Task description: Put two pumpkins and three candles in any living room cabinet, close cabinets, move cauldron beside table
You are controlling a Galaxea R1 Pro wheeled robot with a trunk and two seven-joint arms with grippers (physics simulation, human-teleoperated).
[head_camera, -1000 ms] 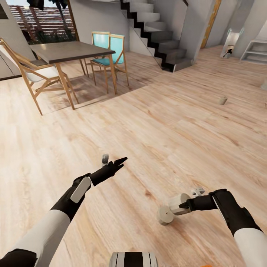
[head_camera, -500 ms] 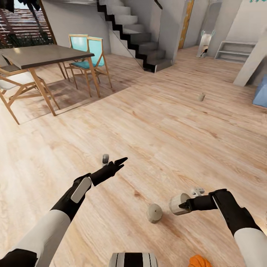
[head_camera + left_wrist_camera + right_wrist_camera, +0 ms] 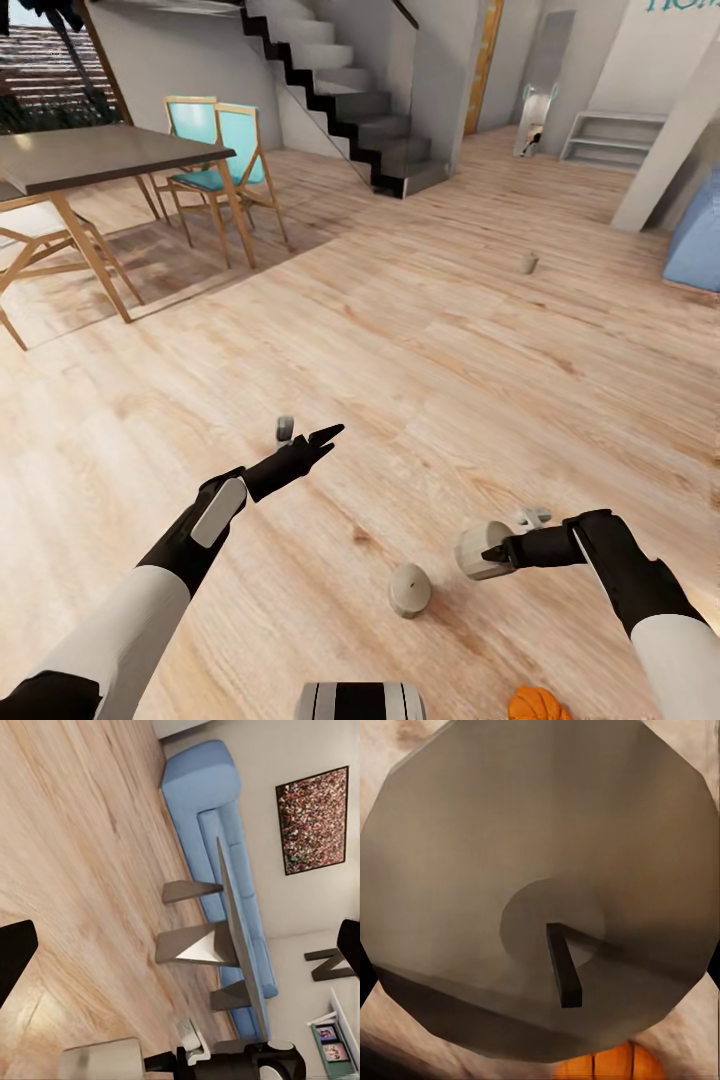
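With one candle [image 3: 484, 549] clamped between the right gripper's [image 3: 497, 551] closed fingers and the left gripper [image 3: 325, 436] spread empty, carry it level toward a cabinet, steering clear of the candle on the floor [image 3: 410, 590] and the pumpkin [image 3: 538, 705] nearby.

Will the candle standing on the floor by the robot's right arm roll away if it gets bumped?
Probably not. That candle is a short round cylinder standing upright on the smooth wooden floor, so a nudge would more likely slide or tip it. It looks stiff, not squashy. The far candle seems to stand upright too, so it would more likely slide or tip.
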